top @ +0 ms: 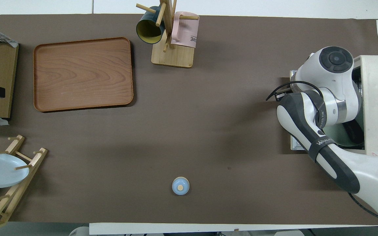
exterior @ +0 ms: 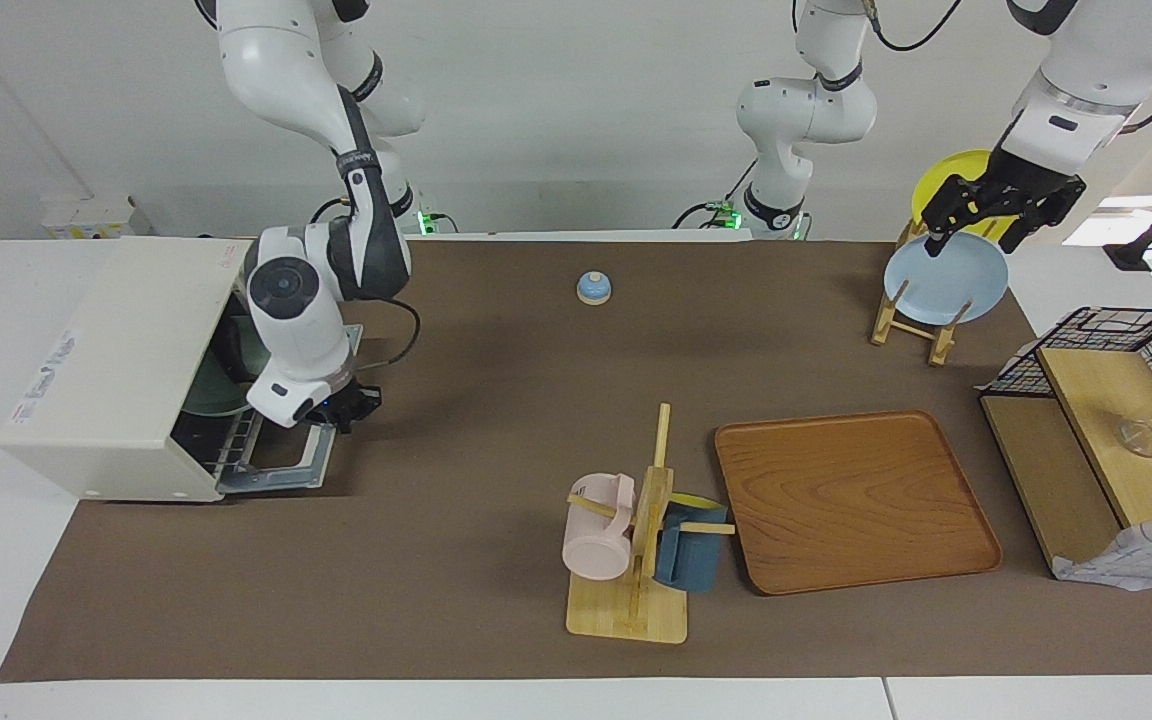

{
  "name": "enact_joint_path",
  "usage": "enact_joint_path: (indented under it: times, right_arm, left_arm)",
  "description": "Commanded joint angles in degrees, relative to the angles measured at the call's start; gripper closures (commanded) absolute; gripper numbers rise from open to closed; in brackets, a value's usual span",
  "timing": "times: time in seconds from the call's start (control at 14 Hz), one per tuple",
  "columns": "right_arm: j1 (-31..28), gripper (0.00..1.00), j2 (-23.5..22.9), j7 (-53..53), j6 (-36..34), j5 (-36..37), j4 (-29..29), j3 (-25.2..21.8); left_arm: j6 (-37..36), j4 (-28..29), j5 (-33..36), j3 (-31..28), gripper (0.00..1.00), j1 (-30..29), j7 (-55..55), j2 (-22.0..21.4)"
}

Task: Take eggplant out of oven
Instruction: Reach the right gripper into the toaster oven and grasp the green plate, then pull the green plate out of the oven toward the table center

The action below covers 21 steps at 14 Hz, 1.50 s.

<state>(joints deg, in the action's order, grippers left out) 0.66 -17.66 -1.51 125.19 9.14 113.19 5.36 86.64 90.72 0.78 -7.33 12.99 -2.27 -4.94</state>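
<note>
Reaching over the open oven (exterior: pixel 106 370) door at the table's end, the right gripper (exterior: pixel 348 408) shows jaws unreadable; the left gripper (exterior: pixel 996 205) hangs released above the plate rack (exterior: pixel 911 325).

Robotics lab staged as a kitchen, two white Franka arms (exterior: pixel 316 150) bolted at a brown-matted table (exterior: pixel 496 400), bare white walls, kitchen props, toaster oven (exterior: pixel 106 370), wooden tray (exterior: pixel 851 500), mug stand (exterior: pixel 636 560).
</note>
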Motion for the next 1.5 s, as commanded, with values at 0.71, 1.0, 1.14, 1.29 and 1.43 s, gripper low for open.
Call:
enact_joint_path:
  times: [0.71,1.0,1.14,1.29,1.43]
  right_arm:
    - [-7.32,0.50,14.75,-0.70,-13.16,0.09,6.84,0.26]
    - [-7.96,0.67,14.67,1.60,-6.89,2.72,11.35,0.26]
    - [-5.95,1.00,14.41,1.08,-7.68,4.30,10.56,0.35]
    - [-1.12,1.00,13.62,-2.24,-11.70,4.83,7.15,0.44]
    - [6.94,1.00,10.39,-10.66,-18.89,4.75,-0.30,0.44]
  left_arm:
    - [-0.77,1.13,0.89,0.03,0.00,-0.24,0.43,-1.21]
    - [-0.77,1.13,0.89,0.03,0.00,-0.24,0.43,-1.30]
    - [-0.77,1.13,0.89,0.03,0.00,-0.24,0.34,-1.30]
    - [-0.77,1.13,0.89,0.03,0.00,-0.24,0.43,-1.30]
    - [-0.77,1.13,0.89,0.03,0.00,-0.24,0.43,-1.22]
